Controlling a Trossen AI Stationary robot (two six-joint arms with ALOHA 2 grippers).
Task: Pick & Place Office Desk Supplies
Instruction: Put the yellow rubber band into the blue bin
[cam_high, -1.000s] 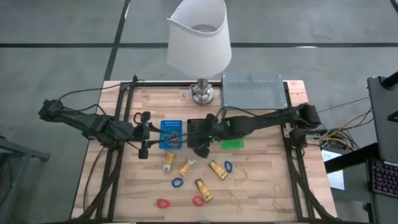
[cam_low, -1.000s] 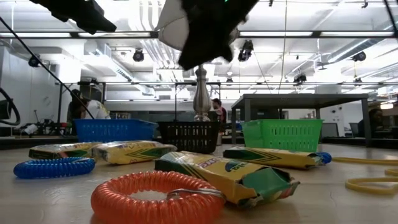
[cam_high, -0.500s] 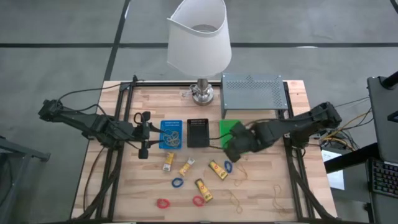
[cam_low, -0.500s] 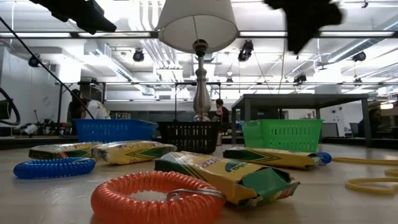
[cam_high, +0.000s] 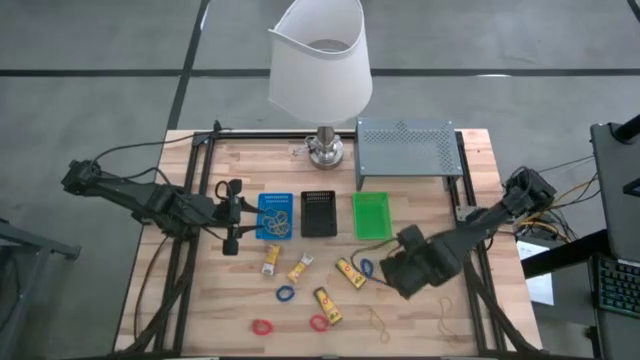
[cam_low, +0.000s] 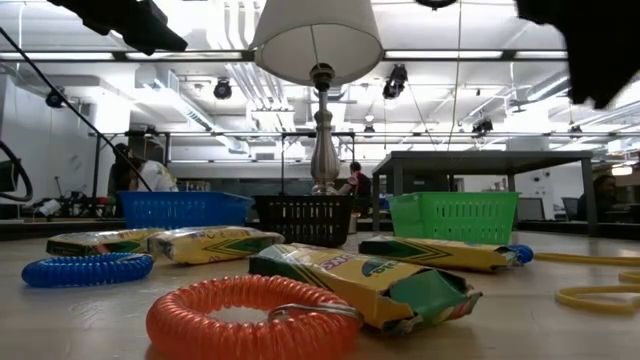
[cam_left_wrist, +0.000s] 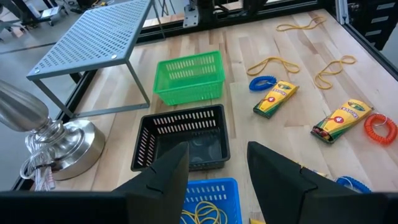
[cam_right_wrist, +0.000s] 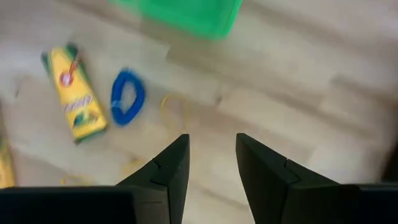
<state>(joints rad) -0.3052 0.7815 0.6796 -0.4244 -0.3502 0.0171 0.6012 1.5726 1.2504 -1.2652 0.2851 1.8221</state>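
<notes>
The three trays sit in a row mid-table — blue tray (cam_high: 276, 215) already has tan rubber bands in it, black tray (cam_high: 318, 213) and green tray (cam_high: 371, 214) beside it — so my guess is each tray takes one kind of supply. The rest is loose on the table (cam_high: 430, 190) in front of them: yellow packets (cam_high: 349, 272), blue rings (cam_high: 366, 267), red rings (cam_high: 262, 327) and a few more rubber bands (cam_high: 378, 322) toward the near right.

The right tool (cam_high: 392, 272) is low over the table just right of a packet and a blue ring; its fingers (cam_right_wrist: 171, 168) are apart with nothing between them, pointing down at a rubber band (cam_right_wrist: 174, 106). That arm stretches in diagonally from the right edge, so a pickup looks likely.

The left tool (cam_high: 234, 214) waits beside the blue tray, fingers apart and empty, arm reaching in from the left.
</notes>
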